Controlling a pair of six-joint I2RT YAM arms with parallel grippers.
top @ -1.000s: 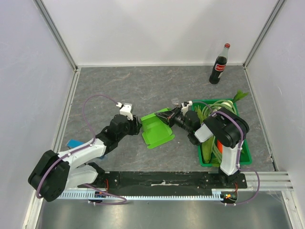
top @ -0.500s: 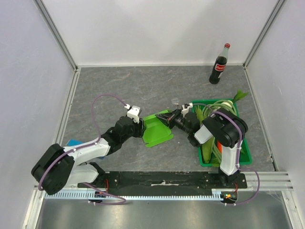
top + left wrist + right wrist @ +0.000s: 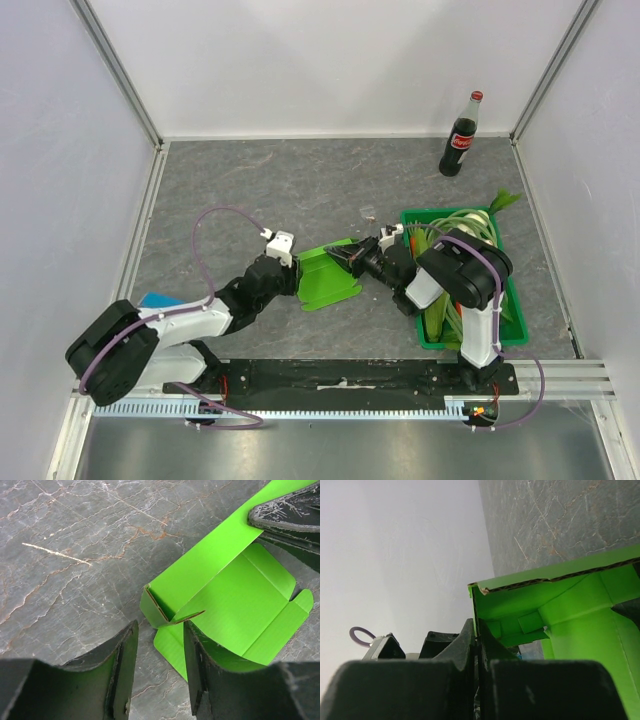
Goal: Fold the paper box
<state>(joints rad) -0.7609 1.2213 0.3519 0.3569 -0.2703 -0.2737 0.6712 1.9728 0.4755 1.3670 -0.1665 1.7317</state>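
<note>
The paper box (image 3: 325, 275) is a lime-green card piece with flaps, lying partly folded on the grey table between the arms. In the left wrist view the paper box (image 3: 235, 595) has one wall raised and a small corner flap folded in. My left gripper (image 3: 287, 268) is open at the box's left edge; its right finger (image 3: 200, 675) rests over the lower flap, and nothing is held. My right gripper (image 3: 350, 255) is shut on the box's raised back wall, pinching the card edge (image 3: 485, 610) between its fingers.
A dark-green crate (image 3: 511, 305) of vegetables stands right of the box, under the right arm. A cola bottle (image 3: 460, 137) stands at the back right. A small blue block (image 3: 155, 300) lies near the left wall.
My left gripper has barely moved, still at the box's left edge. The box has shifted slightly toward me, still held by the right gripper.
</note>
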